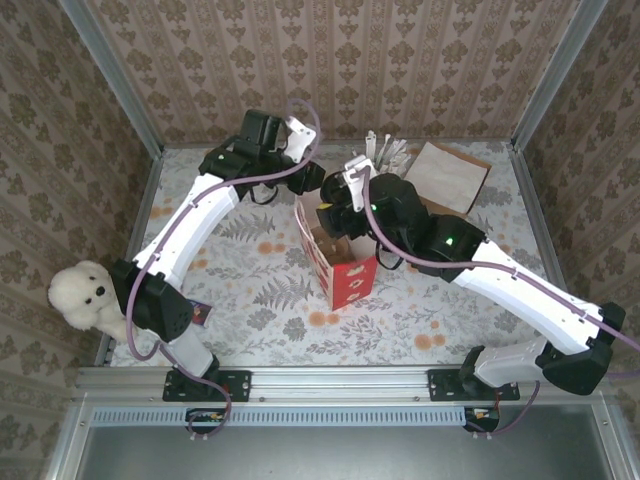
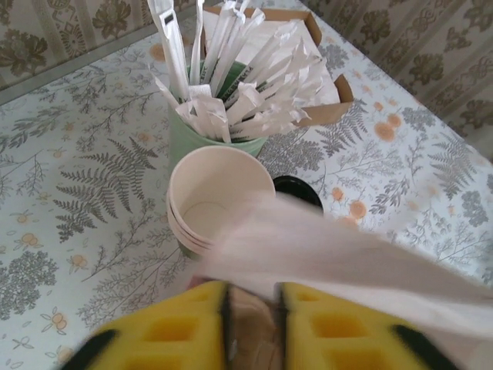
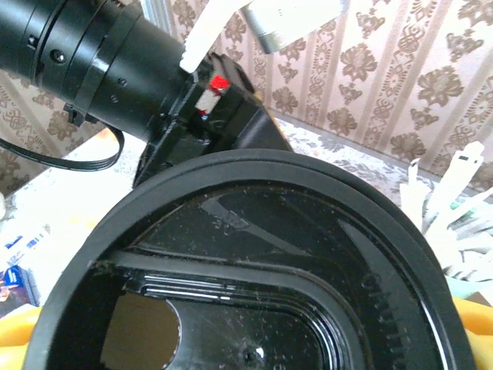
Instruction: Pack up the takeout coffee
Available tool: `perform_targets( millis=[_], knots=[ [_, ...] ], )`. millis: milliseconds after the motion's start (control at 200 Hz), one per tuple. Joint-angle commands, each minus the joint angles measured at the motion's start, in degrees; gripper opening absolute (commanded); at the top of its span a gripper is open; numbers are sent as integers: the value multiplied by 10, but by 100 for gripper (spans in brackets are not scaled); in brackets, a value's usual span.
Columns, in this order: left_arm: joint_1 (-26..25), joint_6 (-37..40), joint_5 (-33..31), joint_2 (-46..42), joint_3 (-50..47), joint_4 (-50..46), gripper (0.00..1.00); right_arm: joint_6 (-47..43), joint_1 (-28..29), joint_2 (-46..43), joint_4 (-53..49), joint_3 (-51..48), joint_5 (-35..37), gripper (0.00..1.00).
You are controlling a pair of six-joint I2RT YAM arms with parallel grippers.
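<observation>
The takeout coffee (image 2: 216,193), a green paper cup with a cream rim and inside, stands upright on the tablecloth just beyond my left gripper (image 2: 253,290). The yellow fingers (image 2: 177,324) stand slightly apart and open, and the blurred white edge of the gift bag (image 2: 347,254) crosses in front of them. The red and white gift bag (image 1: 345,272) stands open mid-table. My right gripper (image 1: 340,196) hovers over the bag's mouth. In its wrist view a black lid (image 3: 254,254) sits between the jaws of my right gripper (image 3: 246,343), and what is under the lid is hidden.
A green cup of white paper-wrapped sticks (image 2: 219,116) stands right behind the coffee cup, and a flat black disc (image 2: 299,189) lies to its right. A brown cardboard tray (image 1: 447,175) lies at the back right. A white plush bear (image 1: 85,295) leans at the left edge.
</observation>
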Motion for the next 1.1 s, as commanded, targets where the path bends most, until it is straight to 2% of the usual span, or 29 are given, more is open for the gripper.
perform_targets(
  millis=[0,275,405,465,505,580,635,720,800,865,1095],
  knots=[
    [25,-25,63,-20,14,34,44,6,-6,-21,-54,49,7,70],
    [65,-19,173,-60,3,95,78,50,-13,-14,-152,120,-35,71],
    [83,-41,203,-118,-66,190,100,88,-23,17,-261,197,-33,71],
    [84,-39,214,-150,-108,238,100,101,-24,27,-308,230,-35,71],
    [83,-34,246,-171,-137,266,100,109,-24,30,-326,244,-42,71],
    [72,-15,313,-202,-188,314,100,118,-26,26,-331,251,-61,71],
    [49,21,330,-224,-222,320,100,123,-27,20,-320,249,-76,71],
    [-3,101,320,-250,-262,309,100,125,-27,11,-295,244,-103,71],
    [-40,135,303,-269,-313,368,100,124,-26,7,-279,245,-124,71],
    [-59,127,286,-270,-333,416,100,121,-27,8,-269,245,-140,71],
    [-84,88,282,-249,-348,473,100,109,-26,7,-225,215,-147,71]
  ],
)
